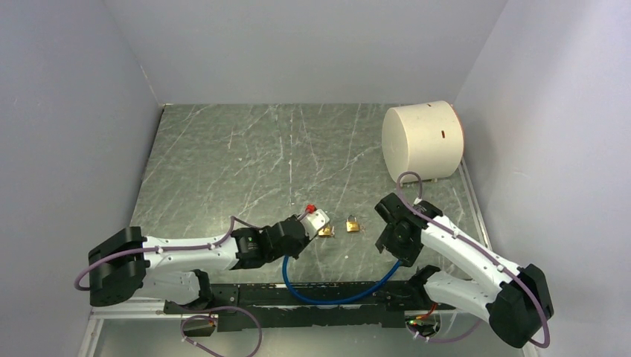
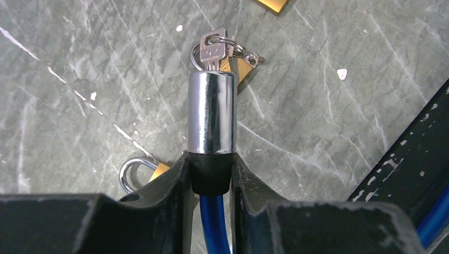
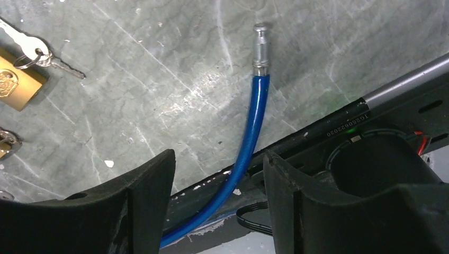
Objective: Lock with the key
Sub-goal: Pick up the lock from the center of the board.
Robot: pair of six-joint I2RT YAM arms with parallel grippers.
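Observation:
My left gripper [image 2: 210, 174] is shut on the black collar of a chrome lock cylinder [image 2: 212, 111], where the blue cable [image 2: 214, 222] enters it. A bunch of keys [image 2: 214, 50] on a ring sits at the cylinder's far end, against the table. The top view shows the left gripper [image 1: 301, 229] and the cylinder [image 1: 318, 219] left of centre. The cable [image 1: 335, 296] loops along the near rail to the right arm. Its bare metal pin end [image 3: 260, 50] lies on the table. My right gripper [image 3: 219, 159] hangs open above the cable, holding nothing.
Small brass padlocks lie near the cylinder: one [image 1: 354, 224] with keys to its right, one [image 1: 326, 231] under its tip, and one [image 2: 138, 174] beside my left fingers. A large white drum [image 1: 423, 140] stands at the back right. The black base rail [image 3: 370, 116] runs along the near edge.

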